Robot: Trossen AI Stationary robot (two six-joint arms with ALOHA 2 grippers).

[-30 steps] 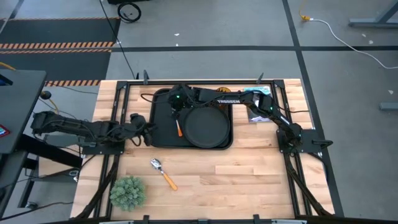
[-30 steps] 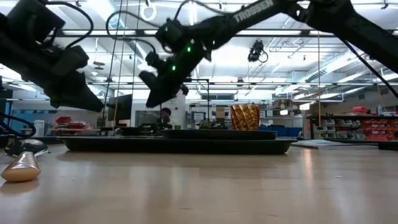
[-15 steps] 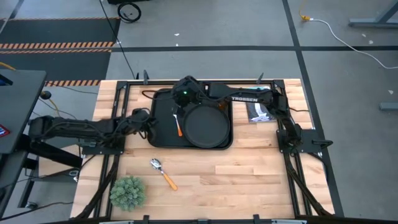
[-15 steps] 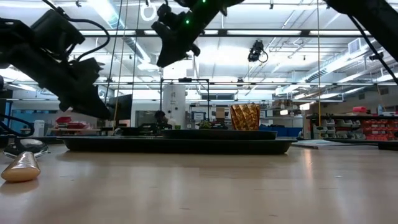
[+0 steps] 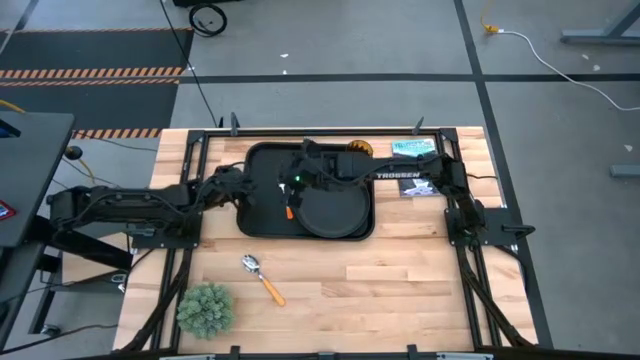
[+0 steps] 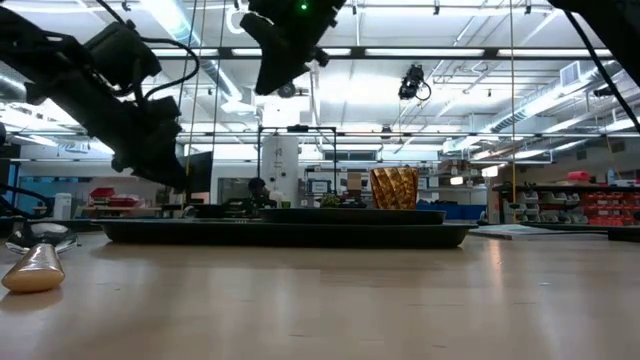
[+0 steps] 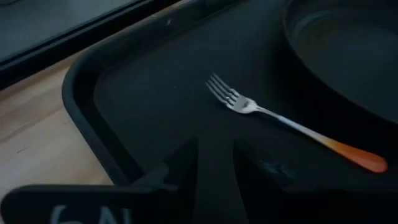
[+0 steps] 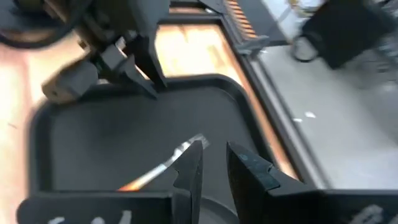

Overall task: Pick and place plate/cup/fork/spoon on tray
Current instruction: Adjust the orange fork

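Even overhead lighting; ceiling strip lights (image 6: 420, 52) glare in low view. Right wrist view motion-blurred; left wrist view dim.

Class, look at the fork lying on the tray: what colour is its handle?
The fork has an orange handle fading from silver metal tines; the left wrist view shows it best.

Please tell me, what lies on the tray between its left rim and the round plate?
Only the fork lies there, on the tray floor beside the plate; the left wrist view shows it.
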